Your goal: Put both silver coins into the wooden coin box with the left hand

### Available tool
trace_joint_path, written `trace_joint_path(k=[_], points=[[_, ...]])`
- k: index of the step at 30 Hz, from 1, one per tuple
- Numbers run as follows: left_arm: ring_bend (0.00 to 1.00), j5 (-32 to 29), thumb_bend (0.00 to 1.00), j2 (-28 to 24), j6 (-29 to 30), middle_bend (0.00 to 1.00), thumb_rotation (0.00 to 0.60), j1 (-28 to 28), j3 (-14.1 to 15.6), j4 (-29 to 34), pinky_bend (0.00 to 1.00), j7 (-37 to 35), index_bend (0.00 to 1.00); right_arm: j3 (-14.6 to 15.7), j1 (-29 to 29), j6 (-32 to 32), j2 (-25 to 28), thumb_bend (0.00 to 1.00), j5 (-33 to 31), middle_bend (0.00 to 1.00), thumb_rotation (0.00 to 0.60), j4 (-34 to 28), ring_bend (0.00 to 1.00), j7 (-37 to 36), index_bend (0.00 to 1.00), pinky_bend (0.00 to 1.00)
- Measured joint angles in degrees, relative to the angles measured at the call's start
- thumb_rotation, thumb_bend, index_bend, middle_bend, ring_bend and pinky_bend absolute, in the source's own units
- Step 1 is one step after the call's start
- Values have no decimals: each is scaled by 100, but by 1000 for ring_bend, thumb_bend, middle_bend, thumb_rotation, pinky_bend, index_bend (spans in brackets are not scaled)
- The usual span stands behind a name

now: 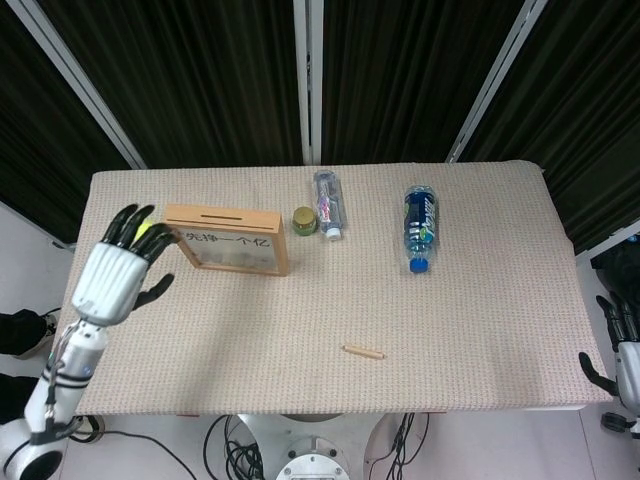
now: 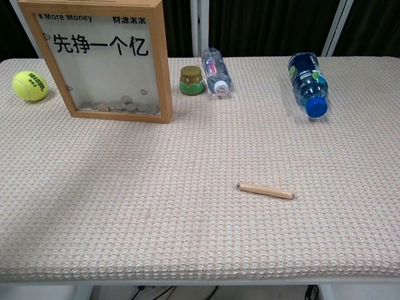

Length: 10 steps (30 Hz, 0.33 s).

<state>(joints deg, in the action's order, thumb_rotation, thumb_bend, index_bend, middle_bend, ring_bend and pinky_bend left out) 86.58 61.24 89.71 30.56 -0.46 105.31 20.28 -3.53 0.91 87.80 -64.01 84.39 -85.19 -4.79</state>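
The wooden coin box (image 2: 103, 59) is standing upright near the table's (image 2: 187, 237) far left corner, with silver coins (image 2: 122, 107) lying in a heap along the bottom behind its clear front. The left hand (image 1: 118, 278) is hovering off to the box's left with fingers spread, holding nothing and covering most of the tennis ball (image 2: 29, 85). The right hand (image 1: 622, 335) is sitting past the table's right edge, open and holding nothing.
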Motion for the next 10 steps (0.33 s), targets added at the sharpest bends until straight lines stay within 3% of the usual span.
trace_joint_path(k=[2, 4, 10], points=[[7, 319, 0, 51, 304, 109, 600, -440, 352, -337, 80, 9, 72, -15, 12, 155, -147, 222, 79, 0, 600, 134, 0, 76, 0, 0], [0, 431, 0, 94, 410, 53, 600, -779, 648, -585, 58, -9, 40, -13, 17, 227, -260, 217, 170, 0, 600, 232, 0, 148, 0, 0], [0, -47, 0, 218, 194, 16, 600, -1380, 864, -912, 46, -314, 30, 13, -1, 224, -339, 217, 237, 0, 600, 233, 0, 396, 0, 0]])
